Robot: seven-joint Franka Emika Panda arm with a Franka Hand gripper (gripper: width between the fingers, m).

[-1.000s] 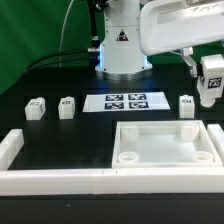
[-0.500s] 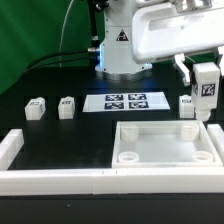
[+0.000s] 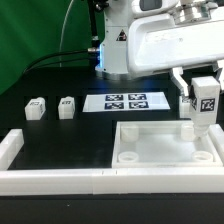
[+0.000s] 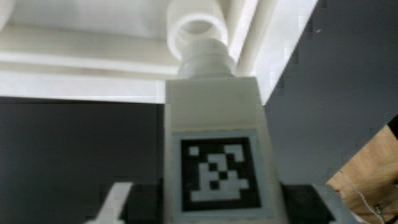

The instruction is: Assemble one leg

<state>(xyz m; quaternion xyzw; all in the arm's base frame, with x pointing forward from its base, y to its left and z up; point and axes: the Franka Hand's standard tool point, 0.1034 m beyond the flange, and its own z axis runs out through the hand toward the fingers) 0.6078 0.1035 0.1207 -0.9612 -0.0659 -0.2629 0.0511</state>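
My gripper [image 3: 206, 90] is shut on a leg [image 3: 204, 113], a white blocky peg with a black-and-white tag. It holds the leg upright above the far right corner of the large white panel [image 3: 165, 133]. In the wrist view the leg [image 4: 217, 120] fills the middle between my fingers [image 4: 121, 205]. Its round end [image 4: 201, 38] points at the white panel [image 4: 89, 50] below. Two more legs [image 3: 35, 108] [image 3: 67, 106] lie on their sides at the exterior view's left. Another white piece [image 3: 184, 102] shows partly behind the held leg.
The marker board [image 3: 127, 101] lies flat in the middle behind the panel. A long white rail [image 3: 60, 180] runs along the front, with a short upright end [image 3: 10, 148] at the left. The robot base [image 3: 120, 50] stands at the back.
My gripper has moved with the leg toward the exterior view's left and lower, from beside the panel to above its far right corner.
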